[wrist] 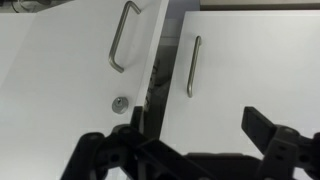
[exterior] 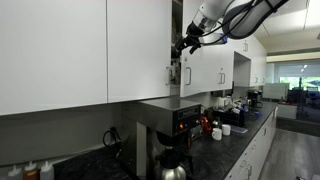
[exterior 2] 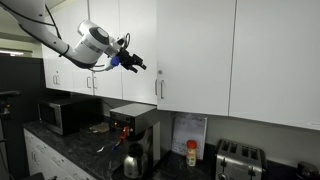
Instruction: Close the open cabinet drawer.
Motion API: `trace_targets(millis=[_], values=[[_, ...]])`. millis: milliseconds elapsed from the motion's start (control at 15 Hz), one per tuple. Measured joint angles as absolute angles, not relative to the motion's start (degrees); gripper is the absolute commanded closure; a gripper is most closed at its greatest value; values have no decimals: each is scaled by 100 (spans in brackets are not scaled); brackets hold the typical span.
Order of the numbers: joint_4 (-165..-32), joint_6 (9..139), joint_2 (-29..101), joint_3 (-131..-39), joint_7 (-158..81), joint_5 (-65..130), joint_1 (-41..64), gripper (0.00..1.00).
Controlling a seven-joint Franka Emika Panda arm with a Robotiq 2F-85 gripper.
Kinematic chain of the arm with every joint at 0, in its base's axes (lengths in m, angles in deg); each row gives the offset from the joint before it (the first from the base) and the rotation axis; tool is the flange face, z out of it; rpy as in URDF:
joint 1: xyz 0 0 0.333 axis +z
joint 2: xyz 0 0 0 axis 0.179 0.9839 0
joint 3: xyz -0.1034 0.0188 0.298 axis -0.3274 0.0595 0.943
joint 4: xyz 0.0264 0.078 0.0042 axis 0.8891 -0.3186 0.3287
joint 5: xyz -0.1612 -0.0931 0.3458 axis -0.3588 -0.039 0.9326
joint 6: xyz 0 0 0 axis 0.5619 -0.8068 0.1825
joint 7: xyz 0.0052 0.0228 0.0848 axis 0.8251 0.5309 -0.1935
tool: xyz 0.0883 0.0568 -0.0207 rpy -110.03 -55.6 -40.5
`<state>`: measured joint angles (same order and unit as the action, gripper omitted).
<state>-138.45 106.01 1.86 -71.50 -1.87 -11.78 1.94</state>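
The white cabinet door (wrist: pixel 240 60) with a slim vertical silver handle (wrist: pixel 192 65) fills the right half of the wrist view. It is not flush with the neighbouring door (wrist: pixel 60 80) on the left, which is swung partly open. A wide dark gap (wrist: pixel 155 75) shows between them, and some of the cabinet's contents are visible. My gripper (wrist: pixel 195 135) is open and empty, with its fingers spread just in front of this door near its handle edge. In both exterior views the gripper (exterior: pixel 188 42) (exterior 2: pixel 138 64) is raised to the upper part of the door (exterior: pixel 208 65) (exterior 2: pixel 128 88).
Below the cabinets a dark counter (exterior: pixel 235 140) holds a coffee machine (exterior: pixel 165 125) (exterior 2: pixel 135 125), a microwave (exterior 2: pixel 65 115), a toaster (exterior 2: pixel 238 158), a yellow bottle (exterior 2: pixel 192 153) and mugs (exterior: pixel 222 128). More white wall cabinets (exterior 2: pixel 270 60) line the wall.
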Motion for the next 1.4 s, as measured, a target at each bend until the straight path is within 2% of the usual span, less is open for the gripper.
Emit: trace_targets(millis=[467,733,1000,1400], values=[[-13725,10757,568,-7185,-579,-950,324,0],[-13825,10445,710,-7397,-1730,526,859,0],[-13859,9164,574,-7406,-2805,2143,1247,0],[-13844,7070,-89,-7407,-3101,2790,1319,0]])
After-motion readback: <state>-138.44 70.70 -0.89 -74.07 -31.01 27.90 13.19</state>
